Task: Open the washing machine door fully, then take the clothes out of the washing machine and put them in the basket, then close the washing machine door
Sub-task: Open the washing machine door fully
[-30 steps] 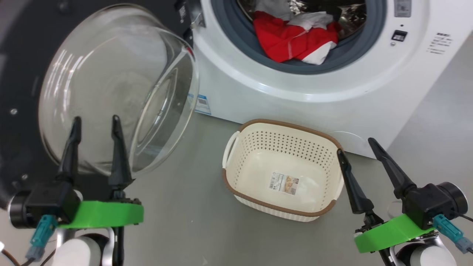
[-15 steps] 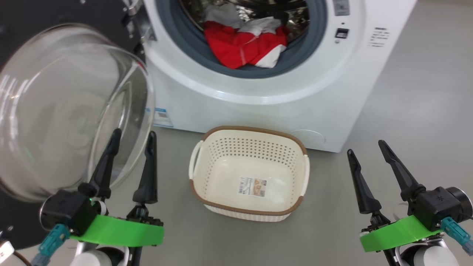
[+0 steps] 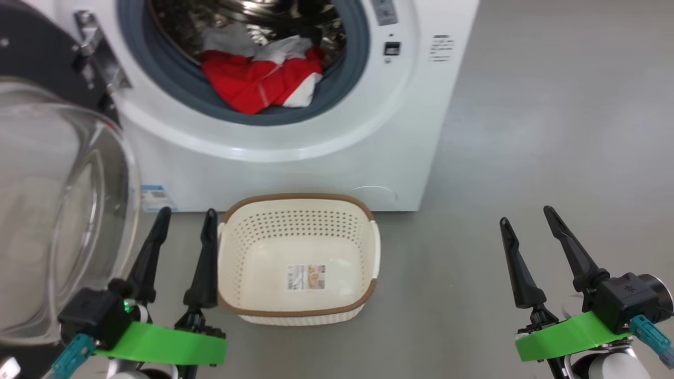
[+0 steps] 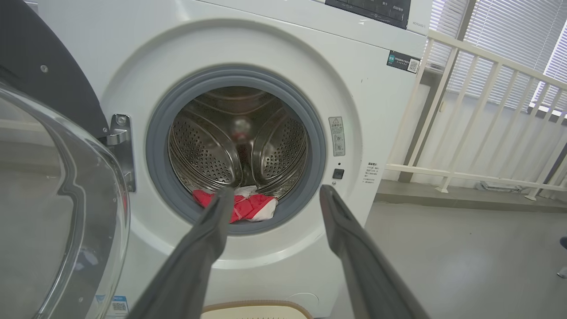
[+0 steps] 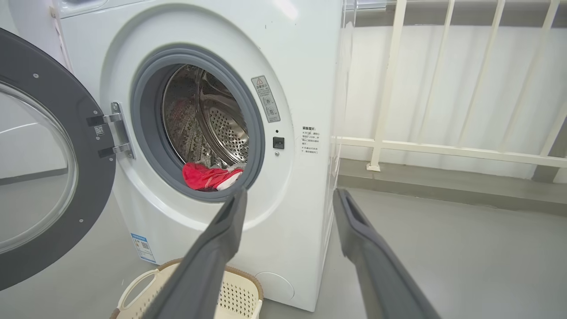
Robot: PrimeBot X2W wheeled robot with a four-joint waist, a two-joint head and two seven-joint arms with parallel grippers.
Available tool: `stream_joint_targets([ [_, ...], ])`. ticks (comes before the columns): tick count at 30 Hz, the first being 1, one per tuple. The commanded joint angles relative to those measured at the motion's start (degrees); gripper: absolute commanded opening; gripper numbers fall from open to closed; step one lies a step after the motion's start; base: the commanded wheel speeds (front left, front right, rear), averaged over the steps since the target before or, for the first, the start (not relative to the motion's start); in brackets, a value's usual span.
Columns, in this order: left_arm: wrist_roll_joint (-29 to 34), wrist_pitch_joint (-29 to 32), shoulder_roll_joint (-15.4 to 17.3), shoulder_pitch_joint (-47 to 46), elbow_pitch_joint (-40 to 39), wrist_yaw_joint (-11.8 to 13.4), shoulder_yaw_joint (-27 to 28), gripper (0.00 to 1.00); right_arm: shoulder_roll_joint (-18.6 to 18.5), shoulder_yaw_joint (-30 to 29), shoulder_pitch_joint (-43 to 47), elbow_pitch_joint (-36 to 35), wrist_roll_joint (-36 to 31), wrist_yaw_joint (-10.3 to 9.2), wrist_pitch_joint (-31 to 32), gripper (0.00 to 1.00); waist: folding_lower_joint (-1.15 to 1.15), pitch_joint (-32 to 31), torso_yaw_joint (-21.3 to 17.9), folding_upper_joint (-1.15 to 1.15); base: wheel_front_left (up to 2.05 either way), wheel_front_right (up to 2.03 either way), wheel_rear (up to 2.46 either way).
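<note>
The white washing machine [image 3: 295, 158] stands with its door [image 3: 52, 210] swung open to the left, the glass bowl bulging toward me. Red and white clothes [image 3: 258, 79] lie at the drum's front lip, on the grey ring. The cream basket [image 3: 295, 198] sits empty on the floor before the machine. My left gripper [image 3: 188, 212] is open, just left of the basket, beside the door glass. My right gripper [image 3: 526, 215] is open over bare floor, well right of the basket. The left wrist view looks between the left gripper [image 4: 275, 189] at the clothes [image 4: 248, 208]. The right gripper [image 5: 290, 191] points at the machine's front.
Grey floor [image 3: 526, 105] spreads to the right of the machine. A white railing [image 4: 465, 110] with blinds behind it runs past the machine's right side. A small blue label [image 3: 152, 197] sits low on the machine's front, near the door glass.
The head view has swung right, so machine, door and basket sit further left in the picture. The left gripper is now beside the basket instead of before the glass. Both grippers stay open.
</note>
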Motion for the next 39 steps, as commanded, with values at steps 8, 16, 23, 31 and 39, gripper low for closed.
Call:
stream_joint_targets([
  [8, -0.57, -1.64, 1.57, 2.44, 0.39, -0.24, 3.24, 1.00, 0.01, 1.77, -0.62, -1.14, 0.68, 0.36, -1.33, 1.00, 0.00, -1.49, -6.29, 0.00, 0.00, 0.00, 0.00],
  [16, -0.25, -2.29, 1.59, 5.11, 1.22, 0.03, 3.36, 1.00, 0.02, 2.12, 0.43, -1.55, 0.49, 0.36, -1.76, 1.00, 0.00, -2.50, -7.22, 0.00, 0.00, 0.00, 0.00],
  [23, 0.85, -2.61, 1.72, 8.10, 1.09, 0.82, 3.00, 1.00, 0.02, 1.98, 2.60, -2.91, -0.03, 0.36, -1.91, 1.00, 0.00, -4.64, -7.91, 0.00, 0.00, 0.00, 0.00],
  [31, 2.09, -2.28, 2.28, 10.37, 0.15, 2.18, 2.53, 1.00, 0.02, 0.60, 5.12, -4.67, -0.37, 0.36, -1.57, 1.00, 0.00, -6.30, -7.92, 0.00, 0.00, 0.00, 0.00],
  [39, 2.63, -1.44, 2.54, 12.45, -1.84, 3.63, 2.29, 1.00, 0.02, -0.50, 6.82, -6.26, -0.25, 0.36, -1.08, 1.00, 0.00, -7.17, -7.71, 0.00, 0.00, 0.00, 0.00],
])
